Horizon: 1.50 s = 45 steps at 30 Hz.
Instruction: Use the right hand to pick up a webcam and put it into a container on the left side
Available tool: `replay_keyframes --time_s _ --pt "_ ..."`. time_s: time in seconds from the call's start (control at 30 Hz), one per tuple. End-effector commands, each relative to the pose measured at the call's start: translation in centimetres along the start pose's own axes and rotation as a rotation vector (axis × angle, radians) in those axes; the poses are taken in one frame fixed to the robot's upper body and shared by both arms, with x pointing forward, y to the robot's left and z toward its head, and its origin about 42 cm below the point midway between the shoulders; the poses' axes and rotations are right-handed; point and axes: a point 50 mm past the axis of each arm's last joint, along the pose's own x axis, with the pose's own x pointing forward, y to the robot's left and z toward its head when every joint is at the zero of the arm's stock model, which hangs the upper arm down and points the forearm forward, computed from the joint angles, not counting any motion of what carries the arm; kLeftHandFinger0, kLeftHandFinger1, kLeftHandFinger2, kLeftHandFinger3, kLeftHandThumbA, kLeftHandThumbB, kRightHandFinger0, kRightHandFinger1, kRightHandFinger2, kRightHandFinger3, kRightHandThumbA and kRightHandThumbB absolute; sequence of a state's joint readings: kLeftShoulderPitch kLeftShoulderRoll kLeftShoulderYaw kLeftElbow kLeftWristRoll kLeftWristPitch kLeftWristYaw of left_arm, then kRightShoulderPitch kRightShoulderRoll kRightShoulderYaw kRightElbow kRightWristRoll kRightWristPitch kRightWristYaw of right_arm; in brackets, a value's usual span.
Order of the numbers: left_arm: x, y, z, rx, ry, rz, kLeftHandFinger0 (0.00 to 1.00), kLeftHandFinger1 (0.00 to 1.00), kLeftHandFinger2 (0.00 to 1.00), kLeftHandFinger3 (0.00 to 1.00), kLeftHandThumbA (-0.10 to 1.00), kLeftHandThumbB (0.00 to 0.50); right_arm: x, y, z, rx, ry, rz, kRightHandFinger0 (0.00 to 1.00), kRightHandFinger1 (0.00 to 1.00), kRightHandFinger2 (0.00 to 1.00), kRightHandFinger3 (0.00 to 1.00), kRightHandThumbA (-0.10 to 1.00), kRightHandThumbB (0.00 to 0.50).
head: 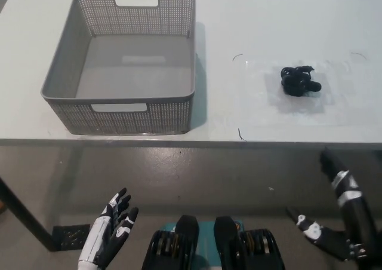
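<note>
The pale table [239, 19] is bearing a grey perforated plastic basket [65, 73] and, well apart, a black webcam [299, 80], while the white left hand [113, 228] is resting low with fingers spread and the black right hand [334, 237] is showing no discernible finger state.

Even bright overhead light, pale table [268, 19] slightly washed out, soft shadow right of the grey basket [119, 61], faint shadow under the black webcam [298, 80] with detail lost in the dark, dimmer floor below, overall mildly soft focus.

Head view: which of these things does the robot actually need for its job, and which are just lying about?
Needed: webcam, grey basket, black right hand.
Lying about: white left hand, resting low; clear sheet under the webcam.
</note>
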State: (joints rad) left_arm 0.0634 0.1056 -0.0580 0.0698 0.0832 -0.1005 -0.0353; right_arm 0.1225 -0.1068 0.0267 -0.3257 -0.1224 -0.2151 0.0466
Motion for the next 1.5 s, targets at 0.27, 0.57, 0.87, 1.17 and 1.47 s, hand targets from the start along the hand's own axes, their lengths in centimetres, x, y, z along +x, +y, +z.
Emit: replay_keyframes --time_s 0.27,0.57,0.87,1.17,1.47 --pt "-0.9 0.5 0.8 -0.006 -0.053 -0.015 1.00 1.00 1.00 1.00 0.79 0.027 9.2 -5.6 11.8 -0.600 -0.261 -0.033 1.00 1.00 1.00 1.00 0.97 0.390" --pt "-1.3 0.5 0.6 0.002 -0.053 -0.009 1.00 1.00 1.00 1.00 0.78 0.005 21.4 -7.5 15.0 -0.669 -0.242 0.026 1.00 1.00 1.00 1.00 0.83 0.363" --pt "-1.7 0.4 0.2 0.004 -0.040 -0.016 1.00 1.00 1.00 1.00 0.77 0.004 32.5 -6.3 14.4 -0.752 -0.064 0.191 1.00 1.00 1.00 1.00 0.84 0.404" --pt "-2.2 0.1 -0.6 0.007 -0.039 -0.019 1.00 1.00 1.00 1.00 0.80 0.032 38.4 -3.4 11.4 -0.831 0.112 0.269 1.00 1.00 1.00 1.00 0.82 0.475" --pt "-2.3 0.1 -0.5 -0.001 -0.041 -0.028 1.00 1.00 1.00 1.00 0.78 0.023 37.7 -1.9 8.0 -0.862 0.199 0.333 1.00 1.00 1.00 1.00 0.84 0.497"
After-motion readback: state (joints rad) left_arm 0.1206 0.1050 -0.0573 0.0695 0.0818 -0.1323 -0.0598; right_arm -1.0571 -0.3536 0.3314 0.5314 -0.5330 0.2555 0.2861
